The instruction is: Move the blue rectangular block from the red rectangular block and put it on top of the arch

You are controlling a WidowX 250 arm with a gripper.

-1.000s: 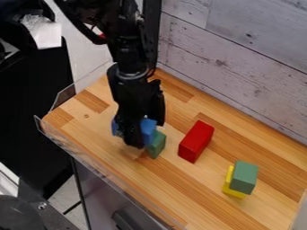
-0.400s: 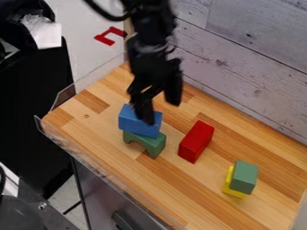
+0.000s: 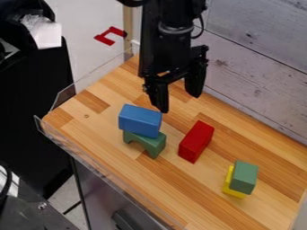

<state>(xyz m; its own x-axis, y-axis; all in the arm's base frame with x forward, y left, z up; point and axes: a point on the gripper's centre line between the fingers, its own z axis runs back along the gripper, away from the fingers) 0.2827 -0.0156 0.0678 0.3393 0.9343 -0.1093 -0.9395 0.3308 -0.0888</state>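
On the green arch [image 3: 157, 144], the blue rectangular block [image 3: 139, 121] rests

Above the wood-grained surface [image 3: 99, 130], the pincer [image 3: 179, 103] hangs wide open, empty. Placing looks finished; the next move calls only for backing away without nudging anything. Smooth, flat faces meet above the arch's curved cutout; the red rectangular block [image 3: 196, 141] lies nearby.

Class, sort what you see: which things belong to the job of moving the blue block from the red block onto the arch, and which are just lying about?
Part of the job:
- blue block, resting on the arch
- arch
- red block, beside the arch
- gripper, open

Just lying about:
- green block
- yellow block, partly hidden by the green one
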